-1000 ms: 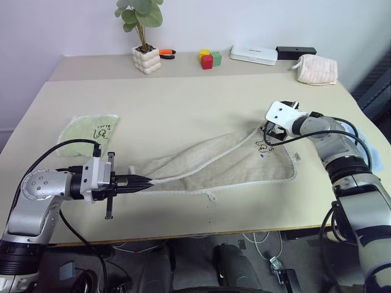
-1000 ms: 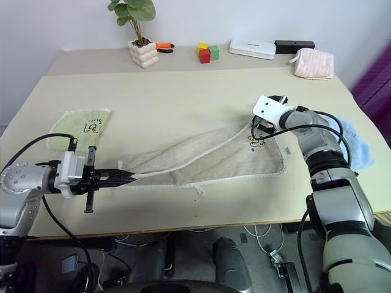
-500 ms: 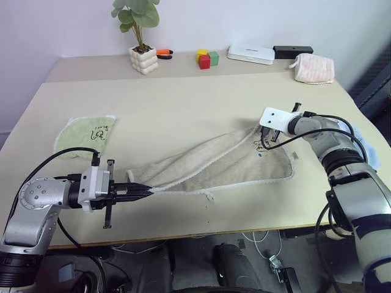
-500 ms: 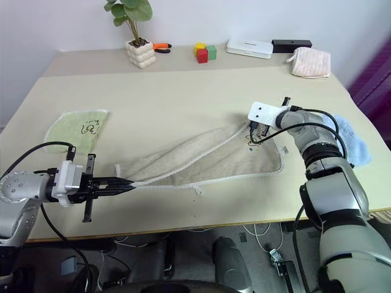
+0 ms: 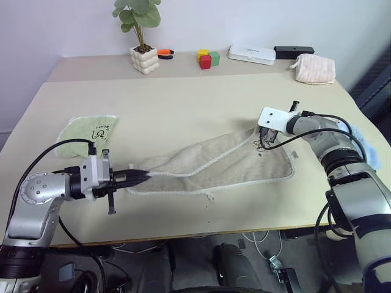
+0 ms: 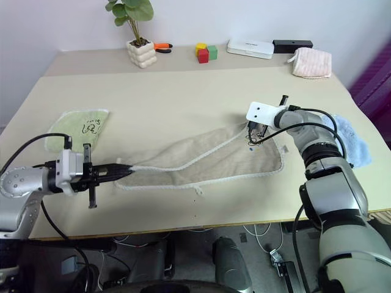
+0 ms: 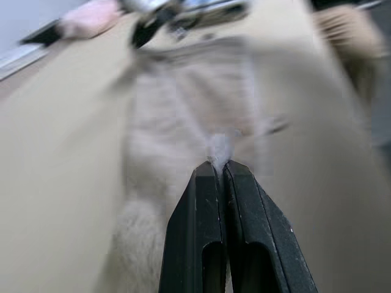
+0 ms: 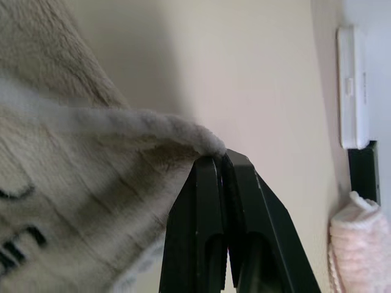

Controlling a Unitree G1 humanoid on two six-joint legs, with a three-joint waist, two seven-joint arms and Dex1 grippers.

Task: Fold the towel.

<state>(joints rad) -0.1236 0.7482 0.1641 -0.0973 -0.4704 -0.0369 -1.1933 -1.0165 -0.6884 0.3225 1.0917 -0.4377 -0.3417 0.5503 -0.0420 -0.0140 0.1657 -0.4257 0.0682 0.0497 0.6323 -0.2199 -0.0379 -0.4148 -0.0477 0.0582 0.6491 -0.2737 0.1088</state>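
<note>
Currently the towel (image 5: 214,165) lies stretched across the middle of the table (image 5: 183,104), running from the lower left of the frame up toward the right. Its left end is drawn to a narrow point, its right end spreads wide and flat, and its white edging traces the outline. A small white loop (image 5: 211,196) sticks out from the lower edge, and a small dark embroidered mark (image 5: 261,146) sits near the upper right corner.

The left gripper (image 5: 139,176) sits at centre left of the frame, pointing roughly level toward the right, its jaws clenched on the towel's narrow left end. In the left wrist view the two black fingers (image 7: 204,226) press together with a tuft of pale fabric at their tips.

The right gripper (image 6: 252,130) sits at centre right, at the towel's upper right corner, jaws clamped on that corner. The right wrist view shows the closed fingers (image 8: 211,226) pinching the rolled edge of the cloth.

A small light-green cloth (image 5: 85,133) lies flat at the left of the table, apart from the towel. Along the far edge stand a potted plant (image 5: 144,36), coloured blocks (image 5: 209,58), a white box (image 5: 253,54), a black box (image 5: 295,51) and a folded pink cloth (image 5: 315,68). A fluffy light-blue towel (image 6: 351,141) lies at the right edge, partly behind the right arm.
</note>
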